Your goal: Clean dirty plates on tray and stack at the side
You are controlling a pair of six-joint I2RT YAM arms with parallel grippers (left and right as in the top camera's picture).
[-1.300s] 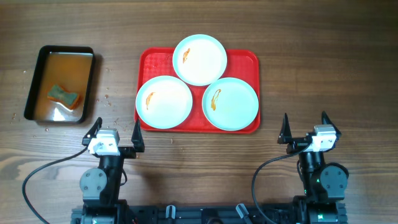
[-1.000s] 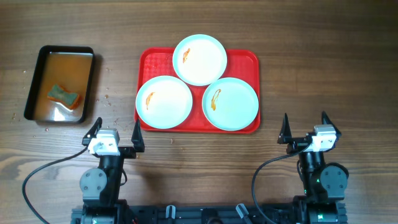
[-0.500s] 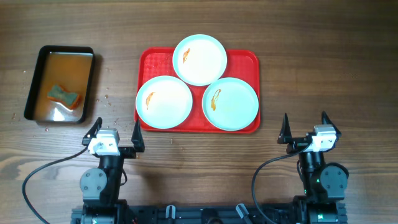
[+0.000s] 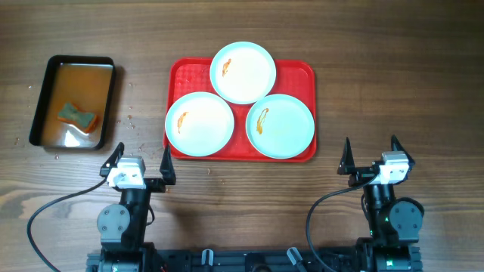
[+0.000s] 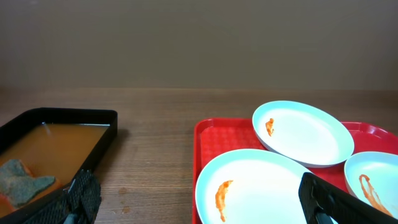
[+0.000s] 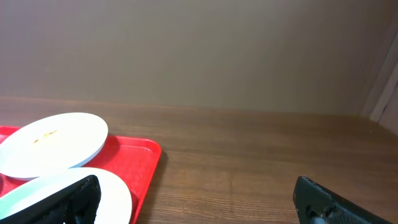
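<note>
Three sauce-smeared plates point(image 4: 242, 72) sit on the red tray point(image 4: 299, 75).

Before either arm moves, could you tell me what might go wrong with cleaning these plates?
The back plate rests on the rims of the left front plate and the right front plate, so pulling either first could tip it. The sponge sits in brown water in the black tray; carrying it over may drip on the table. The left front plate sits right at the red tray's edge, so a sideways push could slide it off.
</note>
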